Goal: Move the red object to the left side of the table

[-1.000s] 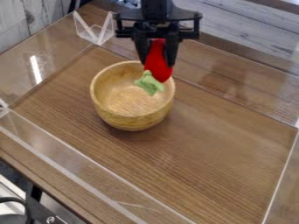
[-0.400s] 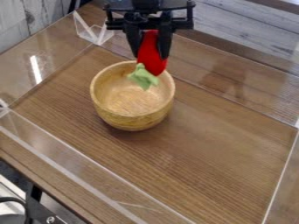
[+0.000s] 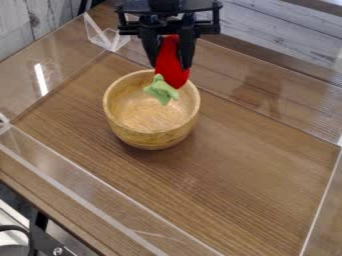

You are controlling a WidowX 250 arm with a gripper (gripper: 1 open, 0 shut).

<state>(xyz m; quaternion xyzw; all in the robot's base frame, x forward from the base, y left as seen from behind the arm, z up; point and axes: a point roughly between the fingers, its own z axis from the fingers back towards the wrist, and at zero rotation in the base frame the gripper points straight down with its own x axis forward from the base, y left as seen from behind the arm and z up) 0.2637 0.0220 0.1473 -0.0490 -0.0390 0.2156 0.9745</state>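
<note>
A wood-grain counter (image 3: pixel 254 180), fenced by low clear acrylic walls (image 3: pixel 54 165), carried a single wooden bowl (image 3: pixel 151 112) near its far middle. Above the bowl's far rim hung the dark end effector (image 3: pixel 170 62), pointing straight down, its jaws pinched onto the red object (image 3: pixel 170 66), a matte toy strawberry whose pale green stem (image 3: pixel 162 92) dangled just over the bowl's hollow. The grip looked the weak point: on so rounded a surface the strawberry could squirt free during the sideways carry and fall back into the bowl. A low pass risked snagging the stem on the rim, tipping the bowl.
</note>
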